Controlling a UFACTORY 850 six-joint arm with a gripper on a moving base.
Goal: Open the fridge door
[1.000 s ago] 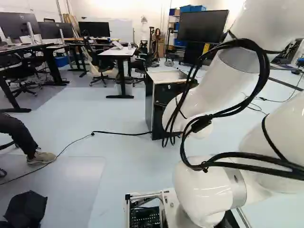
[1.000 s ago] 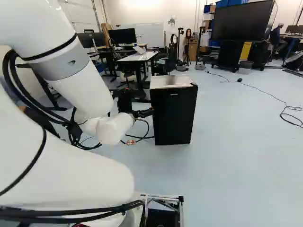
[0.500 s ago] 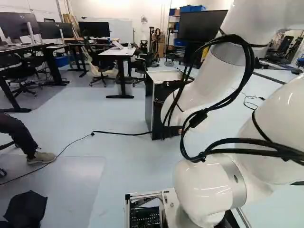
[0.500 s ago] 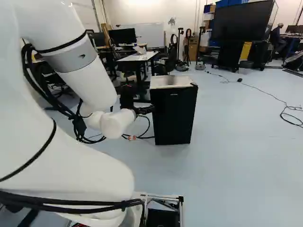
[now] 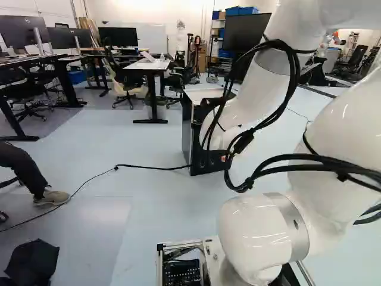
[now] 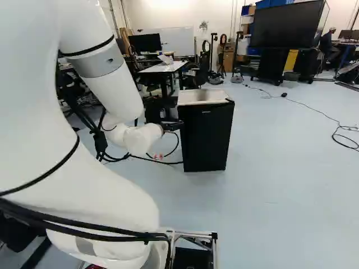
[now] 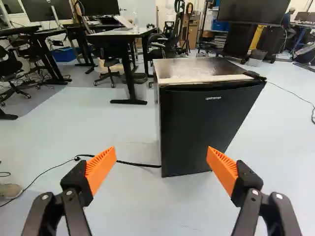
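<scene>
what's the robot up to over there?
The arm looks to be lining up to open the small black fridge. Its end effector is open and holds nothing, with the fridge ahead of it. The door is shut, and nobody is handling it.

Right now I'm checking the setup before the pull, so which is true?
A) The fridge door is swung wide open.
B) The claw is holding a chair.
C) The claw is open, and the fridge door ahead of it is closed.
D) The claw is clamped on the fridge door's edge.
C: the claw's orange pads stand wide apart with nothing gripped between them, and the fridge door ahead lies closed.
</scene>
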